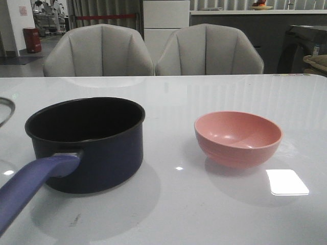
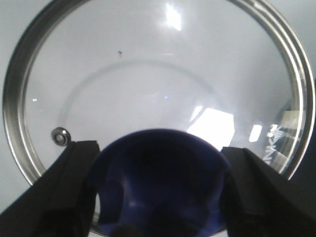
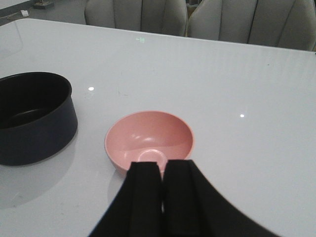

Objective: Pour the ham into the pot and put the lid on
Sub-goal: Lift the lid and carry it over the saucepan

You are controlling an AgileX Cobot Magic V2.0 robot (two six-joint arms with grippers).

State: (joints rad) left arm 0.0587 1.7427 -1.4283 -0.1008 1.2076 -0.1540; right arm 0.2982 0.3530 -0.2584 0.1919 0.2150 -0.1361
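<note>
The pink bowl point(image 1: 238, 138) sits empty on the tabletop point(image 1: 204, 204), so the ham appears already tipped out; it cannot be made out inside the dark pot point(image 1: 87, 143). What remains, by my reading, is covering. The lid point(image 2: 158, 89) is held up off the table at the far left edge of the front view, just beside the pot, directly under the left hand point(image 2: 158, 197), whose fingers point(image 2: 64, 187) are closed on the blue knob point(image 2: 160, 182), gripping it. The pot lies to that hand's right. The right hand point(image 3: 163, 197), fingers pressed together and holding nothing, hovers near the bowl.
</note>
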